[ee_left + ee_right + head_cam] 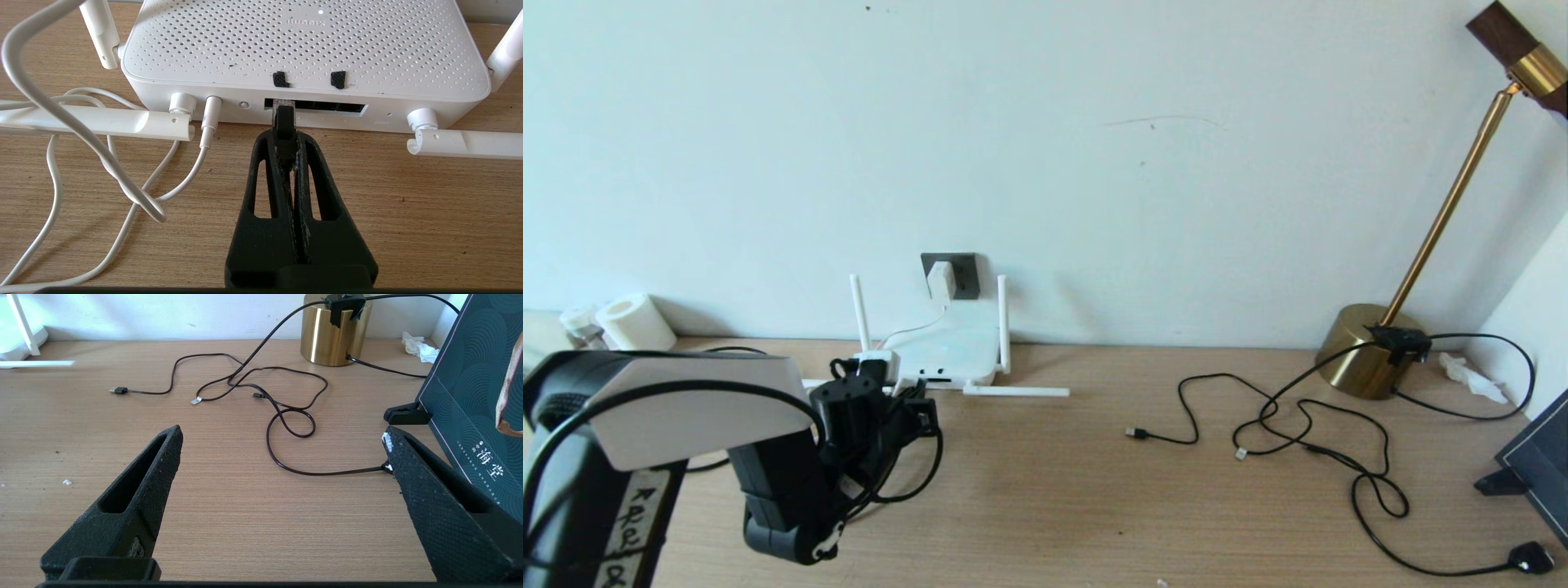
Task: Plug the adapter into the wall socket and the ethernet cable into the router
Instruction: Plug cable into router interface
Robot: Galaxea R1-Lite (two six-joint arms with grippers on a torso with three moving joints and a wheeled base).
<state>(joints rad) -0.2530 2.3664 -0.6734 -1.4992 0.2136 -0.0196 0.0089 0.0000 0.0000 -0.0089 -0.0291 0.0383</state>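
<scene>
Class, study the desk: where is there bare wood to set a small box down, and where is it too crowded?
Bare wood lies between the router and the thin black cables, running to the near edge of the desk. Crowded: at the router's front, where the left gripper holds the ethernet cable at the port among white cords, and round the lamp base.

I saw a matt wood-grain table (pixel 229 522), likely laminate. The router (pixel 306 45) was smooth white plastic, its top perforated. The left gripper (pixel 286 141) and right gripper (pixel 282 453) were rough, grainy black plastic. The lamp base (pixel 331 339) was brushed, glossy brass-toned metal. The ethernet cable (pixel 284 122) had a clear plastic plug.
</scene>
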